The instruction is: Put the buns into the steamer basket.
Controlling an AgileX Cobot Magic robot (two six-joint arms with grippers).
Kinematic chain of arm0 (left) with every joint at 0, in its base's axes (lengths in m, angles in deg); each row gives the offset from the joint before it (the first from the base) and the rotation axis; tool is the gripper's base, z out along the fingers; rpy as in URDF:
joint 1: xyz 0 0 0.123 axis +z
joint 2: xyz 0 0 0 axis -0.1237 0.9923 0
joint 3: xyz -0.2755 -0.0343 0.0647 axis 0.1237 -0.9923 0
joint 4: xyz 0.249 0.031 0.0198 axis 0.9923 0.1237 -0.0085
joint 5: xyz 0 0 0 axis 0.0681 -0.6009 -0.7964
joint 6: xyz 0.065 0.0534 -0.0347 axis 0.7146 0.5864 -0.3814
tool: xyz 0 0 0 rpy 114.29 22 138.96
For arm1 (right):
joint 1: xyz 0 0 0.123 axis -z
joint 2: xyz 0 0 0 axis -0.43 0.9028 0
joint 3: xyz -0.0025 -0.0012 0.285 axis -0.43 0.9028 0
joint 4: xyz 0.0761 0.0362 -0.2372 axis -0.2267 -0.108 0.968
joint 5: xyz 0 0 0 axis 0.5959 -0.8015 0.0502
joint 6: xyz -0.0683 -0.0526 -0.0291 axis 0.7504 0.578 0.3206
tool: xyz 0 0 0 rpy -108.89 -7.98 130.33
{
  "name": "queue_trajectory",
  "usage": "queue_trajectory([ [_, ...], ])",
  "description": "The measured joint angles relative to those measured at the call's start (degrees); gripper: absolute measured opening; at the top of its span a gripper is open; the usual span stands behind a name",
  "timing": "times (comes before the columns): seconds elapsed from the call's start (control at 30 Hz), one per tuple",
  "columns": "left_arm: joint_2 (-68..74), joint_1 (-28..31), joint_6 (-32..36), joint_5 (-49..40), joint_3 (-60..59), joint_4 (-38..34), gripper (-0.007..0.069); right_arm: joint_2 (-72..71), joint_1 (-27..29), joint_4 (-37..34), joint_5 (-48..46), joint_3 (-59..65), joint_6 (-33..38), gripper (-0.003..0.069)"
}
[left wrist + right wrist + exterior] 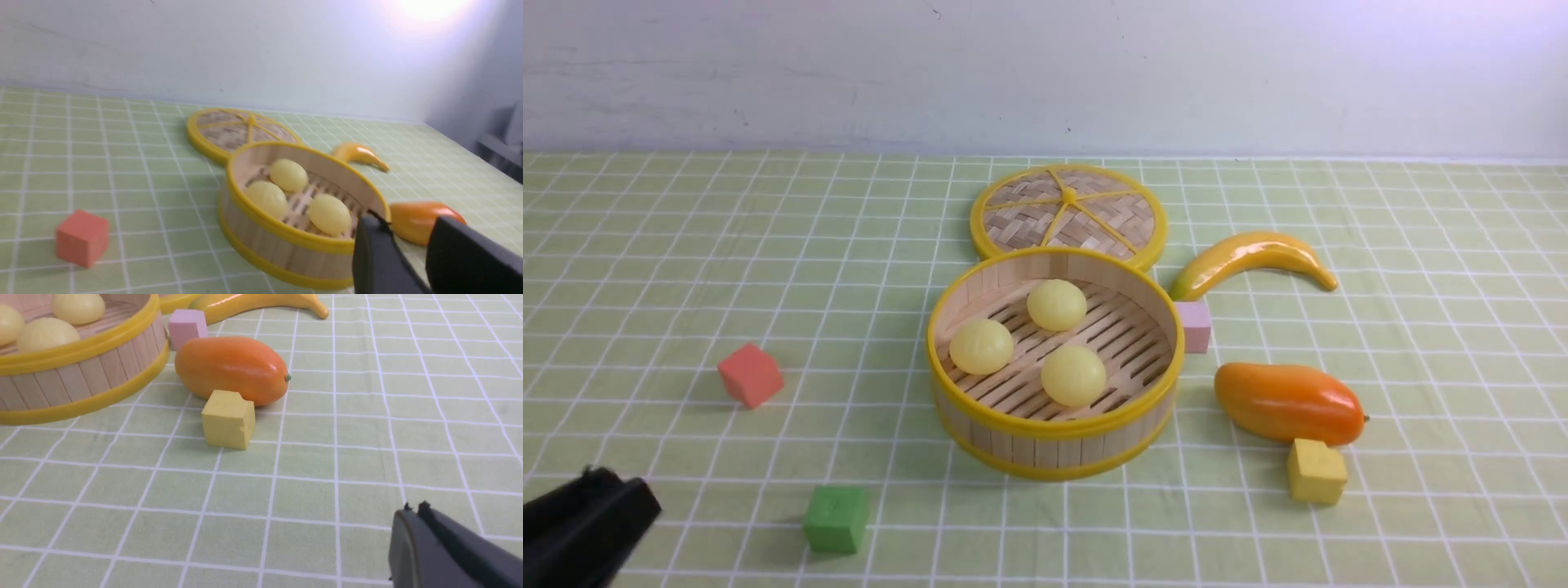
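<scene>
Three pale yellow buns (1056, 305) (981, 346) (1073, 375) lie on the slatted floor inside the steamer basket (1045, 433), at the middle of the table. They also show in the left wrist view (289, 175) (266, 198) (329, 214) inside the basket (286, 245). My left gripper (584, 523) is at the front left corner, far from the basket; in its wrist view (408, 232) it is open and empty. My right gripper (413, 508) is shut and empty, over the cloth to the right of the basket (81, 375); it is out of the front view.
The flat woven lid (1068, 214) lies behind the basket. A banana (1252, 258), pink cube (1194, 326), orange mango (1289, 403) and yellow cube (1316, 471) lie to its right. A red cube (751, 374) and green cube (836, 518) lie to its left.
</scene>
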State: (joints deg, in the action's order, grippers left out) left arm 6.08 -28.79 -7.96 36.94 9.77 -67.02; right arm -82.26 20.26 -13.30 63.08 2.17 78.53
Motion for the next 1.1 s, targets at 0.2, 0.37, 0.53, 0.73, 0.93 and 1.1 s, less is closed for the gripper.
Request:
queue_trajectory([
  [0.2,-10.06,14.46,-1.12,-13.34,0.00,-0.54,0.0028,0.00,0.00,0.17,0.01,0.00,0.00,0.0000],
  [0.37,-12.04,19.66,-1.12,-27.54,-0.95,-0.11,-0.0013,0.00,0.00,0.17,0.10,0.00,0.00,0.0003],
  [0.53,-12.04,19.84,-1.12,-28.41,-1.18,-0.16,-0.0013,0.00,0.00,0.17,0.08,0.05,0.00,0.0005],
  [0.73,-12.04,19.84,-1.27,-16.64,-8.50,-2.94,-0.0013,0.00,0.00,0.17,0.12,0.05,0.00,0.0013],
  [0.93,-12.04,19.84,-1.32,-18.58,-11.15,-3.01,-0.0013,0.00,0.00,0.21,0.12,0.05,0.00,0.0020],
  [1.1,-12.04,19.88,-1.49,-21.23,-11.37,-3.38,-0.0013,0.00,0.00,0.21,0.12,0.05,0.00,0.0028],
])
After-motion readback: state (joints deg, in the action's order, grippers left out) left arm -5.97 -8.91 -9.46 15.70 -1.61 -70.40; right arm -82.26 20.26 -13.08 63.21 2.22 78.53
